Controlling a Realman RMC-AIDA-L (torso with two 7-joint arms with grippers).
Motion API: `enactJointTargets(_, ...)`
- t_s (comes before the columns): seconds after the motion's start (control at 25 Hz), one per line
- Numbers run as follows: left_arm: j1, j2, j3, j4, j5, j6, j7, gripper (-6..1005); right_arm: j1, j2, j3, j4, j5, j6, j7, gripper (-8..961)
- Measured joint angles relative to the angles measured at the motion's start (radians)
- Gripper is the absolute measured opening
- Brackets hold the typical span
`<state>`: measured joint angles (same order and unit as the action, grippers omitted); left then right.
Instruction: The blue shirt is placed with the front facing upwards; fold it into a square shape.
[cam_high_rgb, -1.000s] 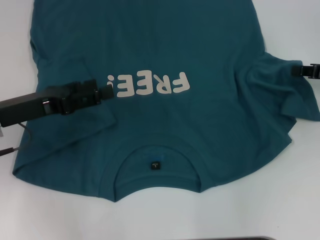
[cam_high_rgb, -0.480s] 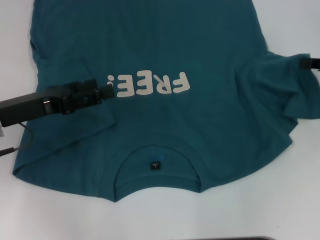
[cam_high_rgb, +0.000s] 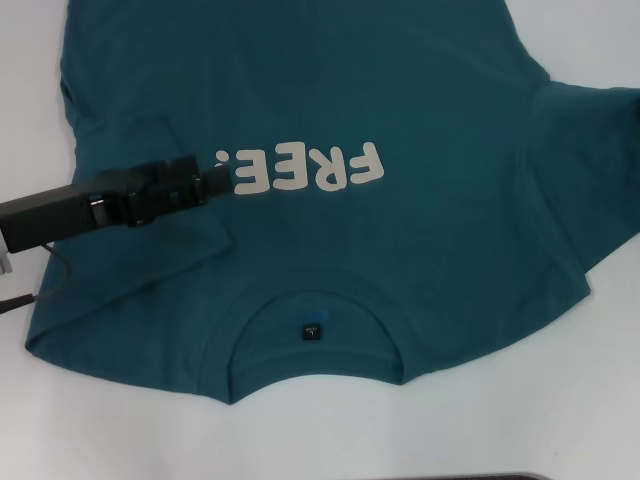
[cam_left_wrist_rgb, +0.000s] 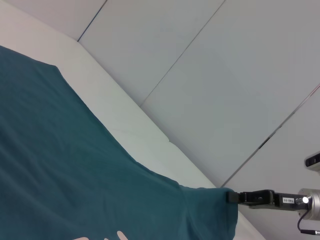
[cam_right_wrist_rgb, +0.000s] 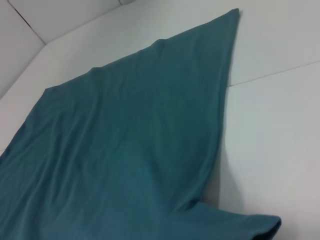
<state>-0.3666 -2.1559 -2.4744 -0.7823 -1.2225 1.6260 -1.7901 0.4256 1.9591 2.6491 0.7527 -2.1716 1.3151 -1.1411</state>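
blue shirt (cam_high_rgb: 400, 250), cream "free!" lettering, left gripper (cam_high_rgb: 222, 181) beside it

1. The place looks like a robot test room or laboratory, not a home.
2. The blue shirt (cam_high_rgb: 330, 120) lies on a plain white table (cam_high_rgb: 600, 400), and this table has no cloth and no decoration around the shirt.
3. Beyond the table's far edge, there are only pale grey wall panels (cam_left_wrist_rgb: 240, 75) with thin dark seams between them.
4. A black robot arm (cam_high_rgb: 60, 212) reaches over the shirt.
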Motion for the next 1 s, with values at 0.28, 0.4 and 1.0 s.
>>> enactJointTargets(0.28, -0.011, -0.002, 0.000, 0.016, 0.000, 0.000, 0.000, 876, 0.002, -0.004, 0.000, 0.003, 0.001, 0.019, 0.000, 13)
enactJointTargets(0.4, -0.016, -0.002, 0.000, 0.024, 0.001, 0.000, 0.000, 877, 0.009, 0.003, -0.002, 0.003, 0.001, 0.026, -0.001, 13)
enactJointTargets(1.0, -0.023, 0.003, 0.000, 0.026, 0.006, -0.010, 0.000, 877, 0.115, 0.026, -0.015, -0.007, 0.003, 0.051, -0.002, 50)
